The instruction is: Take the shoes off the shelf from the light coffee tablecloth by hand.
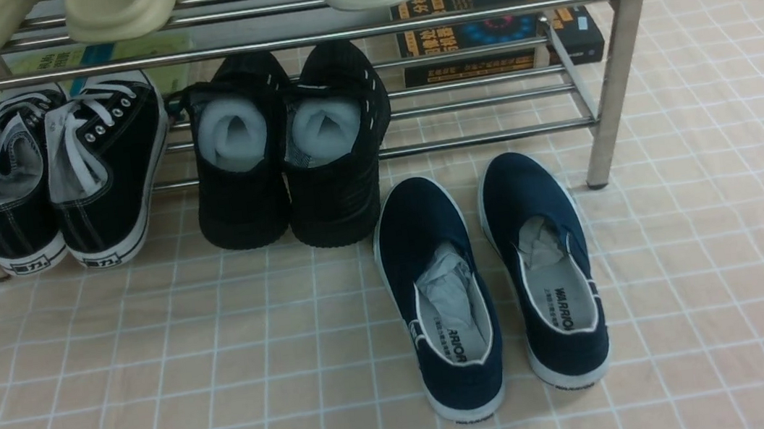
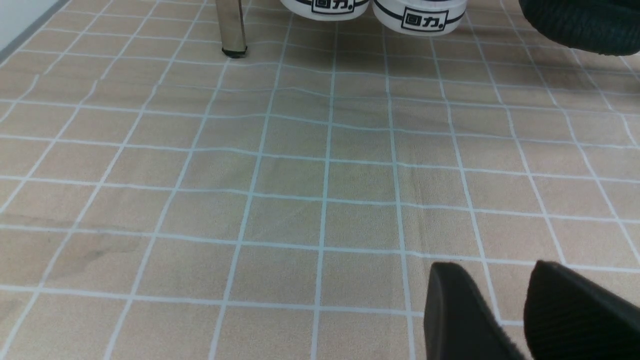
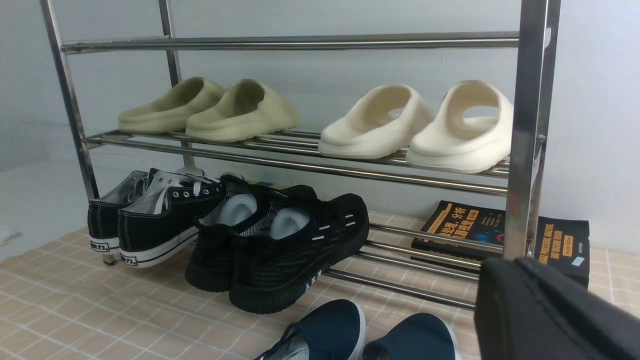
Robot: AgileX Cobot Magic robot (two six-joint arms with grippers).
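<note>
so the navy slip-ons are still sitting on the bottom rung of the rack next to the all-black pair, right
Not quite. The navy slip-ons are not on the rack: the front view shows both lying flat on the gridded tablecloth, just in front of its lower rungs. They are indeed next to the all-black pair, which leans on the bottom rungs.

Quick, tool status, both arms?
Left tool: open, holding nothing.
Right tool: closed, holding nothing; the shoes lie free.
</note>
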